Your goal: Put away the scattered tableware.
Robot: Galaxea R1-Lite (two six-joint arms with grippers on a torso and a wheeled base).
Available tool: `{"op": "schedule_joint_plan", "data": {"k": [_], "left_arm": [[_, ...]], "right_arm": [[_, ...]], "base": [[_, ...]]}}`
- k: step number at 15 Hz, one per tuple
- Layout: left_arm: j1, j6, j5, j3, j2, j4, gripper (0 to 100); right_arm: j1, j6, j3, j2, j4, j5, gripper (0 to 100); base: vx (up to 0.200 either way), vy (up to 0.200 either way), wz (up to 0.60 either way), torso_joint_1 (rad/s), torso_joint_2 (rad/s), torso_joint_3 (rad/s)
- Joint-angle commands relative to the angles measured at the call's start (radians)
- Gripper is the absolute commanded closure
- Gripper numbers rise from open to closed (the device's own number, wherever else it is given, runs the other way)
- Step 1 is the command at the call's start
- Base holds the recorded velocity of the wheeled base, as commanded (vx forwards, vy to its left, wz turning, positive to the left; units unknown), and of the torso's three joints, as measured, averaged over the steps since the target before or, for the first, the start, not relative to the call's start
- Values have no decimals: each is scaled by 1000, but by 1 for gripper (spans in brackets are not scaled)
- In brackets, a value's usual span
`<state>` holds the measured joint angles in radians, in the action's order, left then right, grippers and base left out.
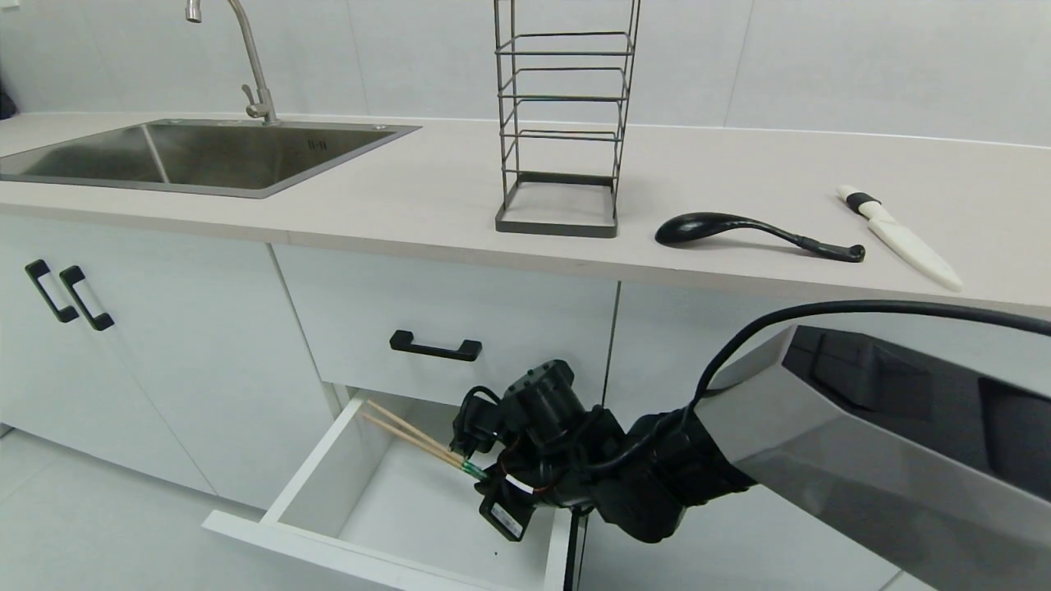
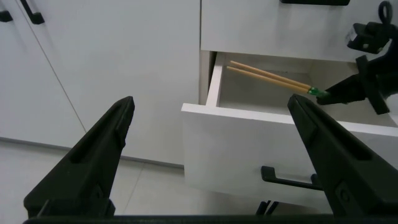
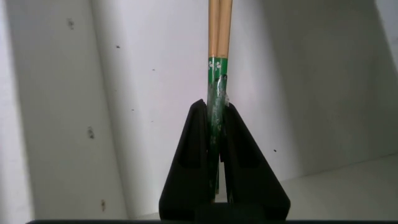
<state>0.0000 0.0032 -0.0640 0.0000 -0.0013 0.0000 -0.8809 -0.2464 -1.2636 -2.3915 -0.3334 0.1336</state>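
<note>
A pair of wooden chopsticks [image 1: 410, 436] with green ends is held over the open white drawer [image 1: 296, 538], tips pointing toward its back left corner. My right gripper [image 1: 476, 469] is shut on their green ends, low over the drawer's right side. The chopsticks [image 3: 218, 50] rise from between its black fingers [image 3: 198, 162] against the drawer's white inside. My left gripper [image 2: 211, 158] hangs open with nothing in it, in front of the drawer [image 2: 249, 140], where the chopsticks [image 2: 270, 77] show too. A black ladle [image 1: 751, 231] and a white knife [image 1: 899, 236] lie on the counter [image 1: 427, 197] at the right.
A dark wire rack [image 1: 562, 123] stands mid-counter, left of the ladle. A steel sink [image 1: 205, 152] with a faucet [image 1: 246, 57] sits at the back left. A shut drawer with a black handle [image 1: 435, 346] is above the open one; cabinet doors lie to the left.
</note>
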Motion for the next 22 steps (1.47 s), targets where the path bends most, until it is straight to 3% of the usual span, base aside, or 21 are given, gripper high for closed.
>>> {"op": "schedule_joint_plan", "data": {"k": [1, 22], "left_arm": [[0, 0, 0, 0, 1, 0, 0], [0, 0, 0, 0, 1, 0, 0]], "right_arm": [[-4, -1, -23, -44, -1, -3, 100], [-53, 15, -112, -161, 2, -25, 100]], "base": [[0, 0, 0, 0, 0, 0], [0, 0, 0, 0, 0, 0]]}}
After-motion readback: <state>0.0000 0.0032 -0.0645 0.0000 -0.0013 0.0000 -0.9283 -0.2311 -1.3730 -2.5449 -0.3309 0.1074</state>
